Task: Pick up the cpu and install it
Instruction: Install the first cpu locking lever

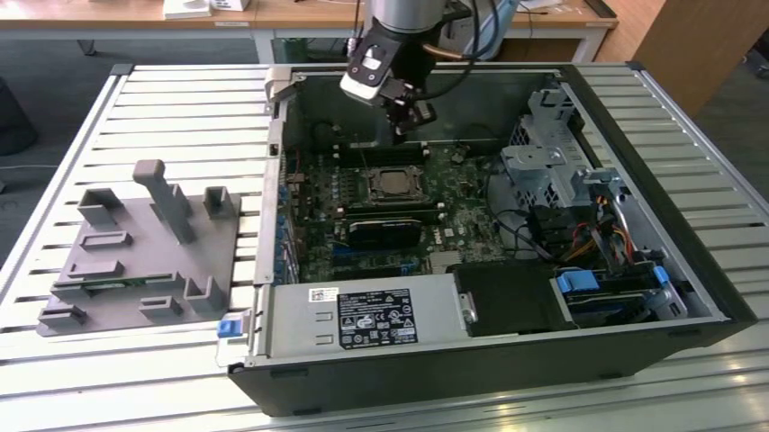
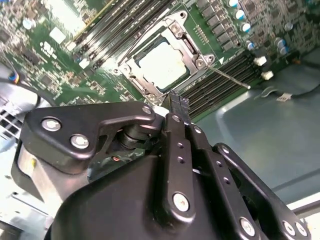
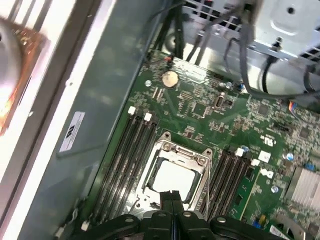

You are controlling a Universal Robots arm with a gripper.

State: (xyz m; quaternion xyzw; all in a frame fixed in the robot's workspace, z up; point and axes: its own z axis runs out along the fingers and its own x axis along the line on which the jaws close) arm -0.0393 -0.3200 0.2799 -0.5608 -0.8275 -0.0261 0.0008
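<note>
1. Silvery cpu [image 2: 165, 64], one, sits seated in the metal-framed socket [image 3: 202, 161] on the green motherboard [image 3: 200, 107]; seen in both wrist views.
2. One gripper [image 2: 176, 104] hangs just above the socket edge, fingers pressed together, holding nothing.
3. One open computer case [image 1: 625, 297] on a slatted table [image 1: 180, 99]; one grey fixture tray [image 1: 132, 261] at exterior view's left.
4. Two white labels: power supply [image 1: 373, 319], case wall [image 3: 72, 131]; print unreadable.

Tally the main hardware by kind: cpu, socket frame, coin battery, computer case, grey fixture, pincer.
cpu: 1
socket frame: 1
coin battery: 1
computer case: 1
grey fixture: 1
pincer: 1
Total: 6
</note>
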